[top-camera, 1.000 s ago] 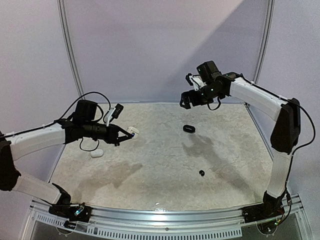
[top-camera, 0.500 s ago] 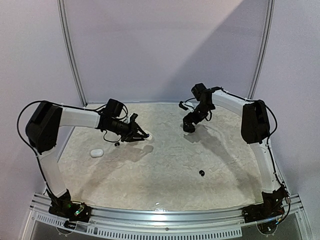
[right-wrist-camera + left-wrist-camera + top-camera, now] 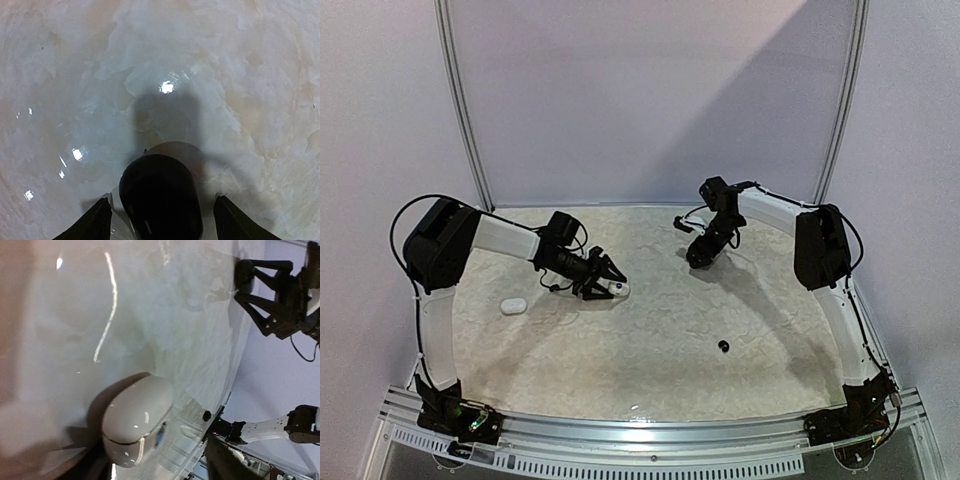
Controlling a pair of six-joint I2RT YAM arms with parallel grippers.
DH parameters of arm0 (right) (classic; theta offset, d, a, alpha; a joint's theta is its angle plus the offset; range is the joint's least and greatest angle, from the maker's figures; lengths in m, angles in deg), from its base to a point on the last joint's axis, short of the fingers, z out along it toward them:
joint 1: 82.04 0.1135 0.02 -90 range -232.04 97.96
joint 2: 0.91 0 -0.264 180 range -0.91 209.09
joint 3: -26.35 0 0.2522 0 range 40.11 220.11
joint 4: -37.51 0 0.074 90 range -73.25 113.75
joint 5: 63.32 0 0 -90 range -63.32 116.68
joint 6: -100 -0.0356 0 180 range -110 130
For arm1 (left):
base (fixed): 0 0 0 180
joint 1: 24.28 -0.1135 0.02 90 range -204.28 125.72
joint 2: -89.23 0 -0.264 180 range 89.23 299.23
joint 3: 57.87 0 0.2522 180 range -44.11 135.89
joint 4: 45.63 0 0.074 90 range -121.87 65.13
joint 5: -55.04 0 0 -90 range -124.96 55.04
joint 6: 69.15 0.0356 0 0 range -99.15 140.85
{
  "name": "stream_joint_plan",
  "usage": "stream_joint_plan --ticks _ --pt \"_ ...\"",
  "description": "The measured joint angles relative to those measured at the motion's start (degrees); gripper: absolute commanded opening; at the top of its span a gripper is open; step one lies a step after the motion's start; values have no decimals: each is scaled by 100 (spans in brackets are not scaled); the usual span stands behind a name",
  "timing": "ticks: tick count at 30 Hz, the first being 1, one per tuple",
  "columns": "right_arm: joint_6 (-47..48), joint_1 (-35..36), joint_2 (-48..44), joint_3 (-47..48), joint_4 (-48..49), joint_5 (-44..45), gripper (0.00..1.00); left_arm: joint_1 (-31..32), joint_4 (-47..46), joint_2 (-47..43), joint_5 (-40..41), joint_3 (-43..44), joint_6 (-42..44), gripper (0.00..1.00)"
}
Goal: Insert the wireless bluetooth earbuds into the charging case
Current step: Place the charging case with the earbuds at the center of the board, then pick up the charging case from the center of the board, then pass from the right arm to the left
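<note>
1. Top external view is showing both arms reaching out over the marbled surface, each one busy with its own case. The step in hand is probably getting a case gripped and opened. It is going best with slow, square approaches, since these glossy shells are likely sliding at any sideways nudge.
2. The right pincer is standing released, its fingers spread on either side of the black charging case. A sliver of surface is showing on each flank. Closing is going to work only if the case is sitting centred, so that both pads are meeting it together.
3. The left pincer is standing parted too. The white charging case is lying shut on the surface just at its tips, nearer one finger than the other. As far as the wrist view is showing, nothing is gripping it.
4. That white case's lid seam is facing the left wrist camera, and the lid is needing to come up before any earbud is going in.
5. The black earbud is lying alone toward the near edge, well apart from both pincers and nearer the right arm's side.
6. A small white oval piece is resting on the left arm's outer side. It is too small to tell whether it is a case or an earbud.
</note>
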State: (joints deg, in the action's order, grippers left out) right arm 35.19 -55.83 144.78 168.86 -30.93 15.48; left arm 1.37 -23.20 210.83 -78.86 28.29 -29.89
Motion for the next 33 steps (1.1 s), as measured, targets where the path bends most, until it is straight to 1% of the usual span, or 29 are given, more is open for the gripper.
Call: stream_joint_plan --ticks 1,2,4,6,8,12,15,17,19,21,23,25,27,30,33 --pt "37 0 0 2 -9 0 58 -7 -9 -15 -39 0 -50 95" --pt "94 0 0 4 -37 0 51 -7 -11 -37 -57 13 -35 99" --pt "125 0 0 7 -83 -2 35 -2 50 -151 -26 50 -66 99" --pt "205 -4 0 7 -105 2 27 0 302 -216 127 101 -9 99" --pt "203 -4 0 9 -98 -11 22 -2 734 -284 334 227 125 99" --pt "234 -4 -44 -94 35 -57 17 -7 1751 -492 837 529 533 99" --pt "225 -4 -216 -420 280 -120 15 -7 2332 -798 1045 750 968 99" --pt "195 4 -391 -671 413 -140 14 -7 2551 -1158 1115 813 1338 99" --pt "146 37 -691 -1032 673 -133 12 -7 2597 -1576 1108 802 1703 96" --pt "87 118 -1211 -1587 1110 -59 11 -7 2483 -2124 1062 675 2083 93" --pt "61 286 -1888 -2168 1628 68 9 -9 2238 -2835 955 389 2481 92" --pt "72 619 -2765 -2861 2323 212 8 -13 1950 -3515 826 94 2828 92" --pt "133 1137 -3694 -3379 3069 382 8 -17 1624 -4227 706 -173 3147 91" --pt "372 1991 -4607 -3641 4026 726 7 -17 1143 -4944 494 -380 3464 91" --pt "793 2824 -5069 -3648 4811 1169 6 -11 667 -5377 284 -588 3585 91"
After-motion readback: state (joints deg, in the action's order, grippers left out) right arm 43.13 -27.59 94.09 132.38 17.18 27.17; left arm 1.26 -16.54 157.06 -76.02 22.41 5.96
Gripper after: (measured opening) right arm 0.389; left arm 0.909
